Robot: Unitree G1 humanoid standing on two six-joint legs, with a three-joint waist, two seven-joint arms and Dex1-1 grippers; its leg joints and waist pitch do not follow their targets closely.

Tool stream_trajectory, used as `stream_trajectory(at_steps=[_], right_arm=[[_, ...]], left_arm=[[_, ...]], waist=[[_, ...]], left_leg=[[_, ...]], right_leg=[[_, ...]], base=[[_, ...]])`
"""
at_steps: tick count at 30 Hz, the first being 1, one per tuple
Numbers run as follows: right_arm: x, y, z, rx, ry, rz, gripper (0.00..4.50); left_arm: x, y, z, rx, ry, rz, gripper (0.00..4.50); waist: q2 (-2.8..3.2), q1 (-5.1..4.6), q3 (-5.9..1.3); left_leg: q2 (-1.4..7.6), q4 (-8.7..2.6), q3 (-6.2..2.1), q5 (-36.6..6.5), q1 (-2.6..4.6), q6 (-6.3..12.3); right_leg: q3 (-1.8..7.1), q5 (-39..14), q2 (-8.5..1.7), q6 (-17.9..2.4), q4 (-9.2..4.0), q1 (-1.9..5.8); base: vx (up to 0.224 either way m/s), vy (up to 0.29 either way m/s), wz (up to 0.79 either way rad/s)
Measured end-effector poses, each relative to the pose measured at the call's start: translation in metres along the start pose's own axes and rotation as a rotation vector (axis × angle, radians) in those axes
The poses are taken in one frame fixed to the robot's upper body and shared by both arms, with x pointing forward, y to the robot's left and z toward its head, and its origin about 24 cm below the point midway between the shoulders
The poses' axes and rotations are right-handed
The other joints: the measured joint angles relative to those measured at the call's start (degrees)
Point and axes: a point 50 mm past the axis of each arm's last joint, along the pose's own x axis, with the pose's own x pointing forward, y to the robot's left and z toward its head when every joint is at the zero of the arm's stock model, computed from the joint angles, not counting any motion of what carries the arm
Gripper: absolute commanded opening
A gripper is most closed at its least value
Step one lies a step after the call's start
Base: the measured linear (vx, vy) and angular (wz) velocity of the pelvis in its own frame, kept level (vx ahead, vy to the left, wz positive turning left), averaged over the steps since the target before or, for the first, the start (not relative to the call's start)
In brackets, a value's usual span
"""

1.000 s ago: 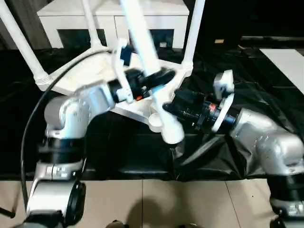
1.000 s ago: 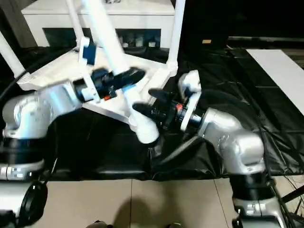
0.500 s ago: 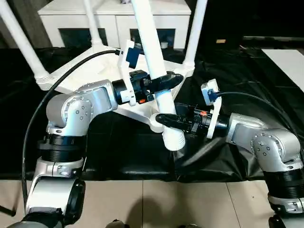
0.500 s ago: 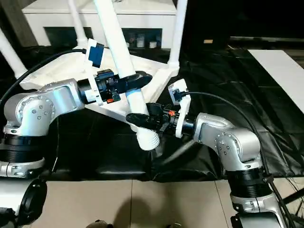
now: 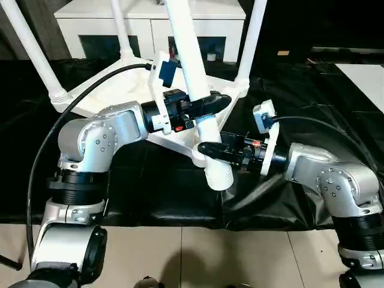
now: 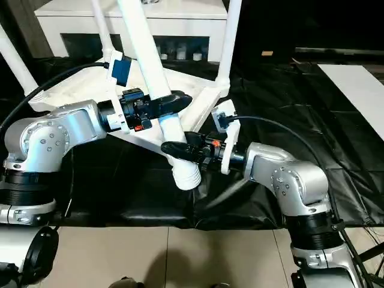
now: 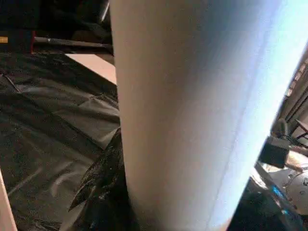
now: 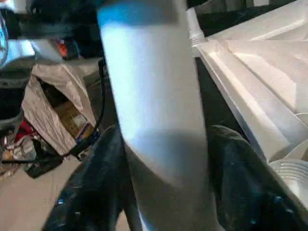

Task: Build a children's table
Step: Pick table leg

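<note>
White plastic tabletop (image 5: 114, 99) lies upside down on black sheeting (image 5: 312, 90), ribbed underside up. Three tapered white tube legs stand in its corner sockets: one at about 10 o'clock of the head view (image 5: 30, 51), one at 12 o'clock (image 5: 120, 30), one at about 1 o'clock (image 5: 251, 42).

Fourth leg (image 5: 191, 72) is loose, held nearly upright and tilted slightly, over the near corner socket (image 5: 197, 157) at frame centre. Its threaded lower end (image 5: 219, 177) hangs just in front of that socket, off the edge of the tabletop; cannot tell whether it touches the socket rim.

Left gripper (image 5: 207, 105) reaches in from 9 o'clock and its black fingers are closed around the fourth leg at mid-height. Left wrist view: leg surface (image 7: 192, 110) close against the camera, sheeting behind.

Right gripper (image 5: 211, 149) reaches in from 3 o'clock and clasps the same leg lower down, just above the threaded end. Right wrist view: both dark fingers (image 8: 91, 192) sit either side of the leg (image 8: 154, 110), touching it; tabletop ribs (image 8: 260, 72) and a ridged socket rim (image 8: 293, 173) just beside.

White cabinet (image 5: 150, 27) with dark glass fronts stands behind the tabletop at 12 o'clock. Pale tiled floor (image 5: 198, 258) along 6 o'clock.
</note>
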Motion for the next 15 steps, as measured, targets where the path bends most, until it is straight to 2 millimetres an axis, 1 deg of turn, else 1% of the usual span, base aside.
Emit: stream_trajectory(at_steps=[2, 3, 7, 11, 13, 15], right_arm=[[0.000, 0.000, 0.000, -0.007, 0.008, 0.000, 2.23], [0.000, 0.001, -0.001, -0.013, 0.012, 0.002, 2.16], [0.001, 0.001, 0.000, -0.024, 0.014, 0.001, 1.99], [0.004, 0.000, 0.001, -0.065, -0.009, -0.018, 1.96], [0.007, 0.000, 0.002, -0.094, -0.041, -0.047, 1.95], [0.013, 0.000, 0.003, -0.114, -0.067, -0.082, 1.94]], left_arm=[[0.000, 0.000, -0.001, -0.001, 0.003, -0.001, 1.84], [0.000, 0.000, -0.001, -0.002, 0.004, 0.000, 1.84], [0.000, 0.000, -0.001, -0.002, 0.004, -0.001, 1.84], [0.000, 0.001, 0.001, 0.027, -0.014, 0.010, 1.84], [0.001, 0.003, 0.003, 0.039, -0.041, 0.042, 2.54], [0.003, 0.004, 0.005, 0.050, -0.067, 0.083, 2.54]], waist=[[0.00, -0.01, 0.00], [0.00, 0.00, 0.00], [0.00, 0.00, 0.00], [0.00, -0.02, 0.00], [0.00, -0.04, 0.00], [0.00, -0.09, 0.00]], left_leg=[[0.00, 0.00, 0.00, 0.00, 0.00, 0.00], [0.00, 0.00, 0.00, 0.00, 0.00, 0.00], [0.00, 0.00, 0.00, 0.00, 0.00, 0.00], [0.00, 0.00, 0.00, 0.00, 0.00, 0.00], [0.00, 0.00, 0.00, 0.00, -0.01, 0.00], [0.00, 0.00, 0.00, 0.00, 0.00, 0.00]], right_leg=[[0.00, 0.00, 0.00, 0.00, 0.00, 0.00], [0.00, 0.00, 0.00, 0.00, 0.00, 0.00], [0.00, 0.00, 0.00, 0.00, 0.00, 0.00], [0.00, 0.00, 0.00, 0.00, 0.00, 0.00], [0.00, 0.00, 0.00, 0.00, 0.00, -0.01], [-0.01, 0.00, 0.00, 0.00, 0.00, 0.00]], base=[[0.000, 0.000, 0.00], [0.000, 0.000, 0.00], [0.000, 0.000, 0.00], [0.000, 0.000, 0.00], [0.000, 0.000, 0.00], [0.000, 0.000, 0.00]])
